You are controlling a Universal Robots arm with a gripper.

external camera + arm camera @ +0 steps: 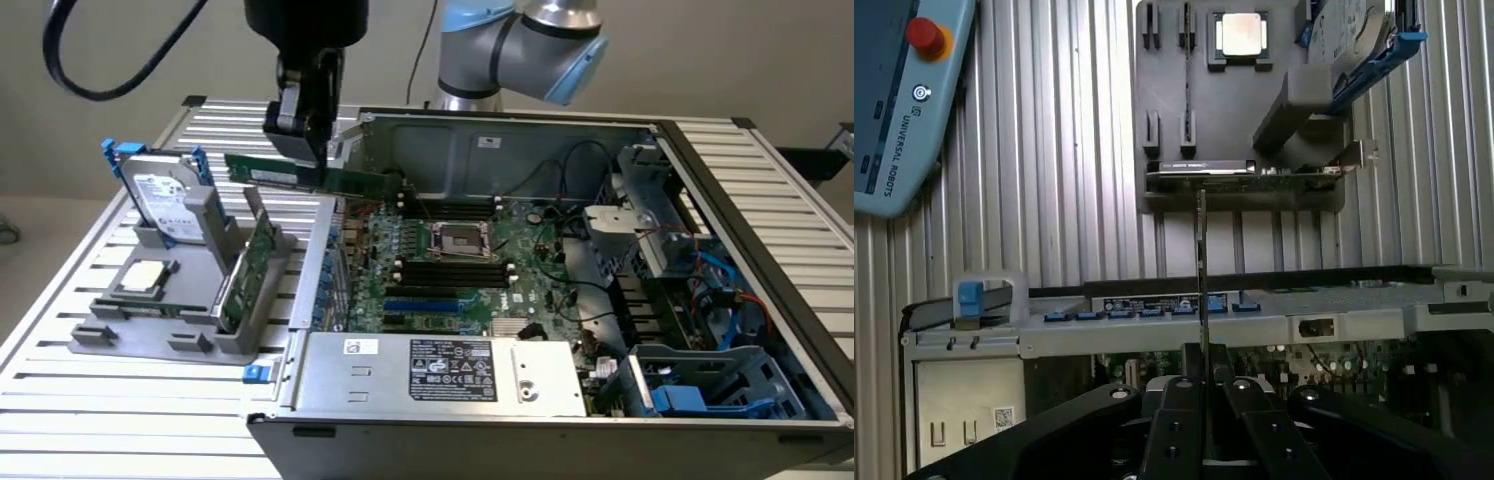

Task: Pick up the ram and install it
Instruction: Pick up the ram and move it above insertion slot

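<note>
While the gripper (pixel 302 150) hangs over the open computer case's (pixel 534 140) wall on the exterior view's left, its fingers are clamped on the ram (pixel 358 183). The ram is held level in the air, above the motherboard (pixel 534 290) and clear of it. Just beside the case, a grey holder (pixel 134 340) carries a hard drive (pixel 167 205) and an expansion card (pixel 254 270). From the wrist view, the ram (pixel 1202 260) appears edge-on as a thin strip pinched between the two fingers (pixel 1176 420), reaching out over the case edge, with the holder (pixel 1239 110) and a teach pendant (pixel 899 110) beyond.
</note>
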